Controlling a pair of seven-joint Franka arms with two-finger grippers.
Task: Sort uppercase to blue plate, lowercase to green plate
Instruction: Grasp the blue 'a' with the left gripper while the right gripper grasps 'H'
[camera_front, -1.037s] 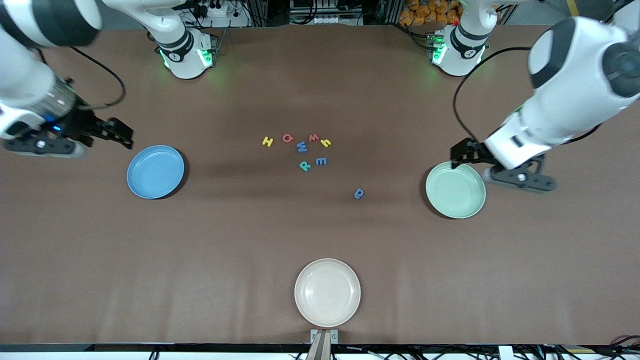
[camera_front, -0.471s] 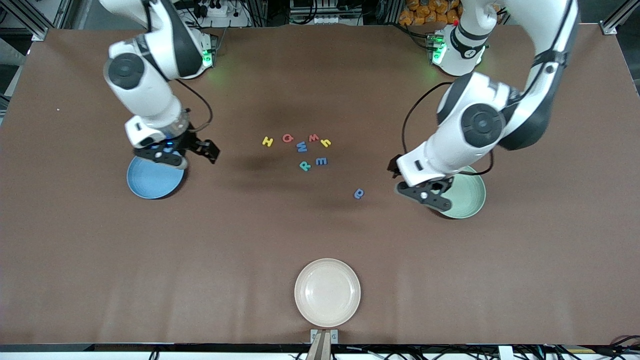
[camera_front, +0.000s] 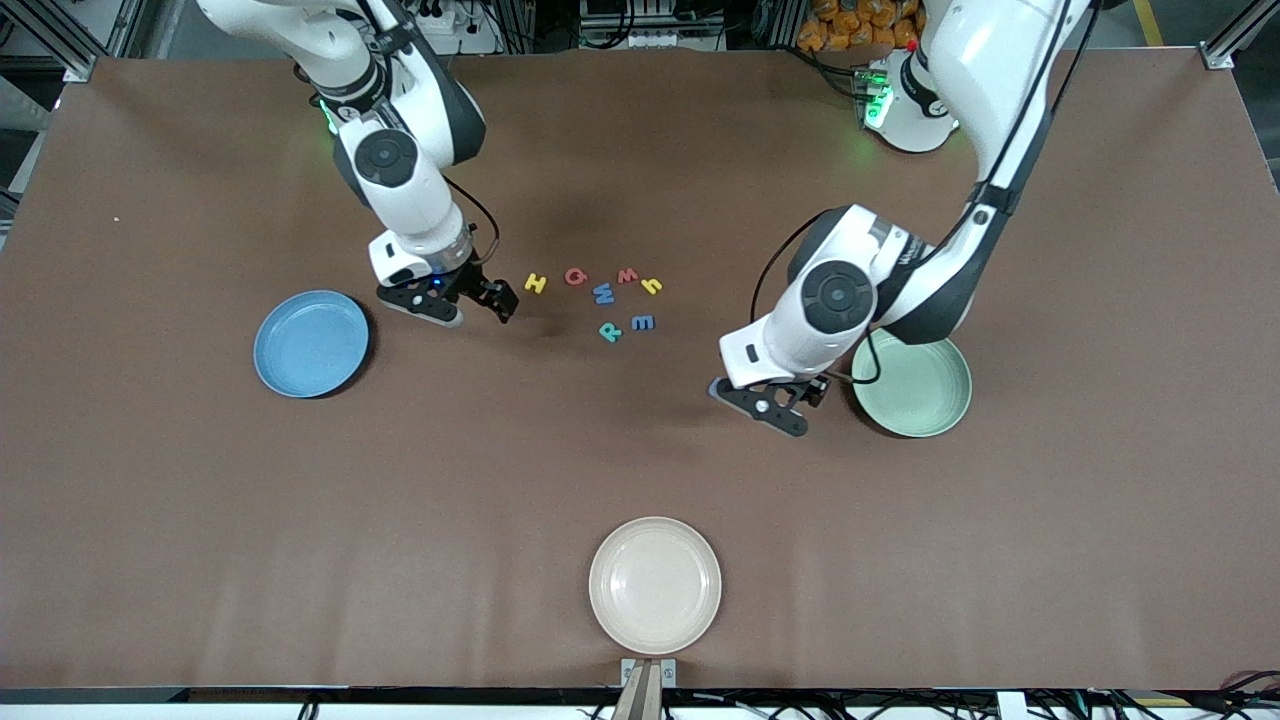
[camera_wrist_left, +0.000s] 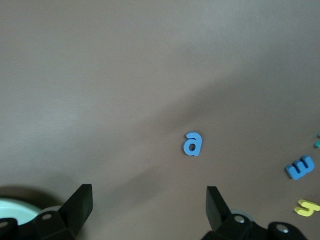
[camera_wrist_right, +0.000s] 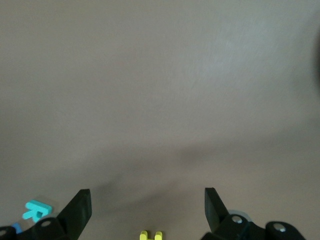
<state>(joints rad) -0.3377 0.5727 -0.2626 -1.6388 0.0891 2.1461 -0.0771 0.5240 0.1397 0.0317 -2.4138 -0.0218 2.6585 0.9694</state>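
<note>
1. Hovering over the brown table (camera_front: 200, 520) beside the yellow H (camera_front: 536, 283): right gripper (camera_front: 497, 300), fingers spread wide, nothing between them. Its wrist view shows the H (camera_wrist_right: 150, 235) and the teal R (camera_wrist_right: 36, 210) at the picture's edge.
2. Left gripper (camera_wrist_left: 149, 200) hangs over bare table near the green plate (camera_front: 925, 400), fingers apart and empty. The small blue letter a (camera_wrist_left: 192, 143) lies ahead of them in the wrist view; the front view hides it under the arm.
3. Letters sit loose mid-table, none on a plate. Row farthest from the front camera: H, red Q (camera_front: 575, 276), red w (camera_front: 627, 275), yellow h (camera_front: 652, 286).
4. Blue W (camera_front: 603, 294) just nearer; then R (camera_front: 610, 331) and blue m (camera_front: 643, 323) side by side.
5. Blue plate (camera_front: 290, 365) toward the right arm's end, green plate toward the left arm's end; both hold nothing.
6. Cream plate (camera_front: 655, 620) sits nearest the front camera.
</note>
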